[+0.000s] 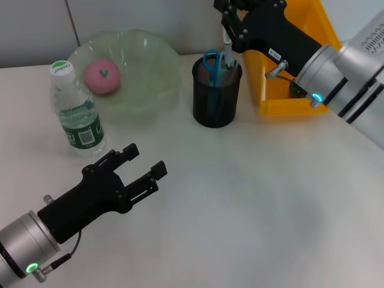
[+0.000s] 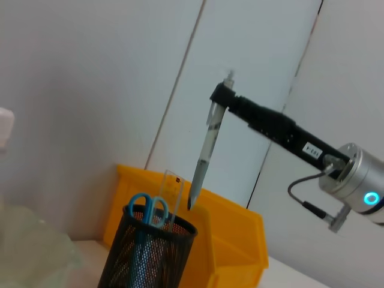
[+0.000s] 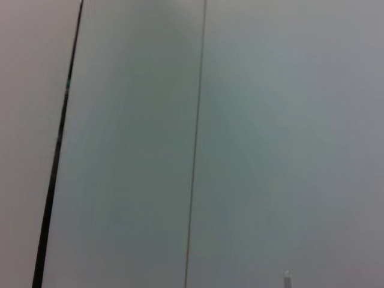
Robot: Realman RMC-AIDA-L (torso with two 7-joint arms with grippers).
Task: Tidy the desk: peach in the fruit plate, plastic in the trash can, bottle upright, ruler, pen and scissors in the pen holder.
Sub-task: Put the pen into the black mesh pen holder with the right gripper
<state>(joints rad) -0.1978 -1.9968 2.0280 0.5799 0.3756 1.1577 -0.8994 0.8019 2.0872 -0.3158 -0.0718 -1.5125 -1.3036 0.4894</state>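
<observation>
My right gripper (image 1: 228, 29) is shut on the pen (image 2: 203, 153) and holds it nearly upright, tip just above the rim of the black mesh pen holder (image 1: 216, 91). Blue-handled scissors (image 1: 211, 60) and a clear ruler (image 2: 171, 186) stand inside the holder. The pink peach (image 1: 102, 76) lies in the green fruit plate (image 1: 157, 70). The bottle (image 1: 75, 109) stands upright at the left. My left gripper (image 1: 144, 161) hovers open over the near left of the desk, holding nothing. The yellow trash can (image 1: 292, 105) sits behind the right arm. The plastic is out of view.
The left wrist view shows the right gripper (image 2: 218, 98) from the side, with the pen holder (image 2: 147, 255) in front of the yellow bin (image 2: 237, 243). A panelled wall rises behind the desk. The right wrist view shows only that wall.
</observation>
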